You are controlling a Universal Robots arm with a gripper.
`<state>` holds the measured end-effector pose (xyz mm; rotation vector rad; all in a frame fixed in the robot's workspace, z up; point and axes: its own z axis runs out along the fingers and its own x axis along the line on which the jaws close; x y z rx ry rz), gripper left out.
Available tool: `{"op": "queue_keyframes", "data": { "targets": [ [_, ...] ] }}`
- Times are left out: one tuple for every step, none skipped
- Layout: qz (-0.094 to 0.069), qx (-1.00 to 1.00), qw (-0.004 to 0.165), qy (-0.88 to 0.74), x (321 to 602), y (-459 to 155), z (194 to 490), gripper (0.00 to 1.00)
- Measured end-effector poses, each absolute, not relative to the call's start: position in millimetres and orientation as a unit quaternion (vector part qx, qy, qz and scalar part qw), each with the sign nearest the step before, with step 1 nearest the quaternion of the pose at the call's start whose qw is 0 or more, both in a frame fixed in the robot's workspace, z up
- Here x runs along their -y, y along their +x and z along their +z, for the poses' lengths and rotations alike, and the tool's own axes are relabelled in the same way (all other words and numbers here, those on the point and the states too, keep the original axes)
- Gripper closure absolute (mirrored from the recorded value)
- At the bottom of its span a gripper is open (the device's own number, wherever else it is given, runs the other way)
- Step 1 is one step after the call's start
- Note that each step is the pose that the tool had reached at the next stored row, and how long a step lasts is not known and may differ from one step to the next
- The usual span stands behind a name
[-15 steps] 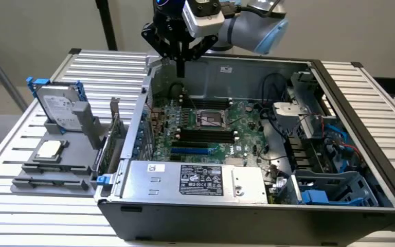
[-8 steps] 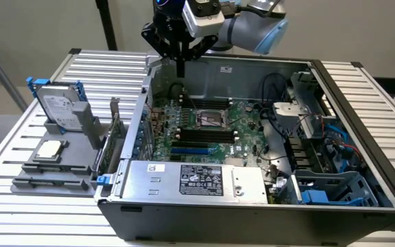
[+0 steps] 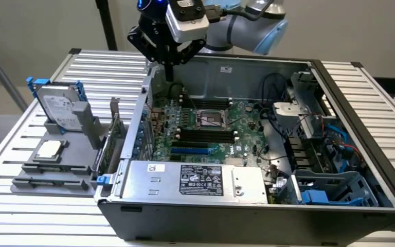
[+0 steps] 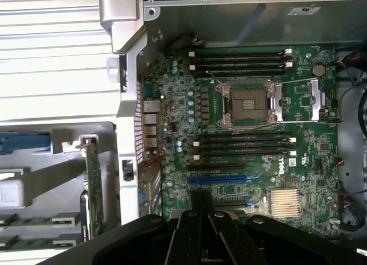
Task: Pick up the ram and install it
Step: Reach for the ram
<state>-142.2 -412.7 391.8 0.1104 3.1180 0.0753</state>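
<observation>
Exterior view first: gripper hangs over the back corner of the open computer case, on the exterior view's left. Its jaws are pressed together with nothing between them. The ram looks to be the thin green sticks in the two long slots of the grey holder, just outside the case wall. It shares that holder with the hard drive and the square processor chip. Gripper and ram are well apart, so the pick is not yet made.

Wrist view: the gripper shows as dark fingers closed on themselves above the motherboard. The ram appears edge-on beyond the case's metal wall. The memory slots beside the processor socket stand vacant.

Doing the pick well depends mostly on alignment, in my judgement. The jaws need to part before descending, and the wrist should be turned so the pads meet the board's two flat faces, not its ends. A hold near the middle of its length should keep it from tilting. An expansion card stands just beside the board, so a straight vertical approach and lift seems safest. A moderate squeeze ought to do, since the stick is thin and carries chips.
</observation>
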Motion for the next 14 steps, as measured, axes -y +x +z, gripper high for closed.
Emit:
{"op": "queue_keyframes", "data": {
  "targets": [
    [0.024,-0.999,0.01,0.035,415,-146,392,0.89],
    [0.024,-0.999,0.01,0.035,416,-149,391,0.89],
    [0.024,-0.999,0.01,0.035,418,-153,391,0.89],
    [0.024,-0.999,0.01,0.035,419,-157,391,0.89],
    [0.024,-0.999,0.01,0.035,421,-161,390,0.89],
    [0.024,-0.999,0.01,0.035,422,-165,390,0.89],
    [0.024,-0.999,0.01,0.035,424,-170,389,0.89],
    [0.024,-0.999,0.01,0.035,425,-174,389,0.89],
    [0.024,-0.999,0.01,0.035,426,-178,388,0.89],
    [0.024,-0.999,0.01,0.035,427,-183,387,0.89],
    [0.024,-0.999,0.01,0.035,428,-187,386,0.89],
    [0.024,-0.999,0.01,0.035,429,-192,385,0.89],
    [0.024,-0.999,0.01,0.035,430,-197,385,0.89],
    [0.024,-0.999,0.01,0.035,431,-201,384,0.89]
  ]
}}
